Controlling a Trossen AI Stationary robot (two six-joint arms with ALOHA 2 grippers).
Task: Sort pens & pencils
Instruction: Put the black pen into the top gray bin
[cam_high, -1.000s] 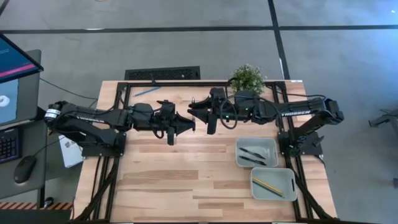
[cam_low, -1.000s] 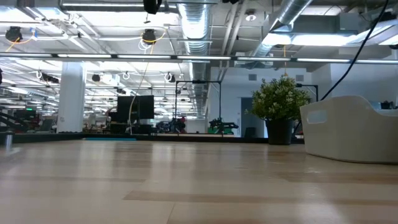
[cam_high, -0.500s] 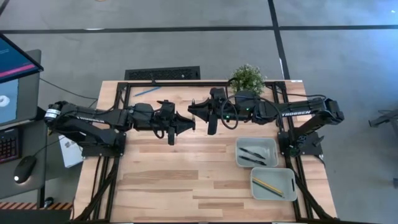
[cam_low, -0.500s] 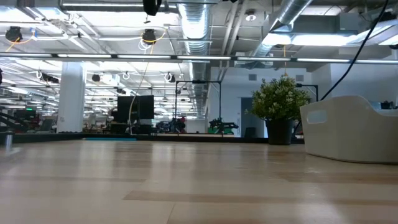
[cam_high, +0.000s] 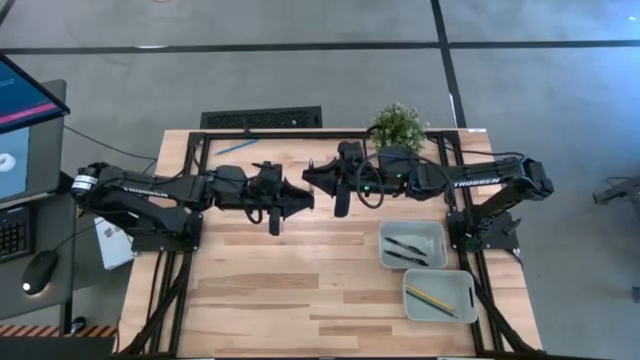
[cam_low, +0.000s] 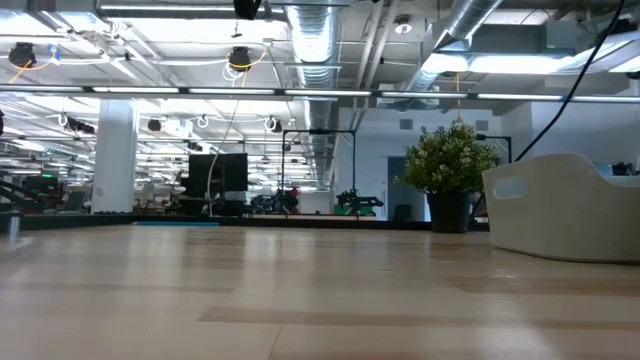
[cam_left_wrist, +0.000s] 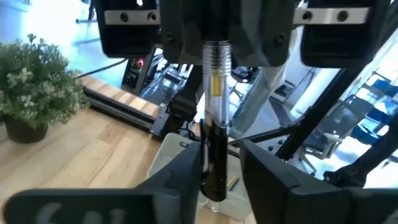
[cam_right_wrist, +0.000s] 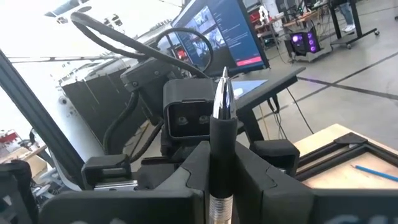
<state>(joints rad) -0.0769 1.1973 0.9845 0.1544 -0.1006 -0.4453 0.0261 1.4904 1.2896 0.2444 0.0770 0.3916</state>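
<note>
A bare wooden table (cam_low: 300, 300) stretched ahead; at 3 o'clock sat a white bin (cam_low: 565, 205), a potted plant (cam_low: 448, 185) just beside it.

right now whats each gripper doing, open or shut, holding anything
Left gripper: fingers on either side of the pen; grip cannot be told.
Right gripper: shut on the pen.

An open-plan robotics lab or workshop, judging by the exposed silver ceiling ducts (cam_low: 320, 45), rows of distant workstations with dark monitors (cam_low: 218, 172), grey concrete floor (cam_high: 300, 70) and butcher-block wooden table (cam_high: 300, 290).
</note>
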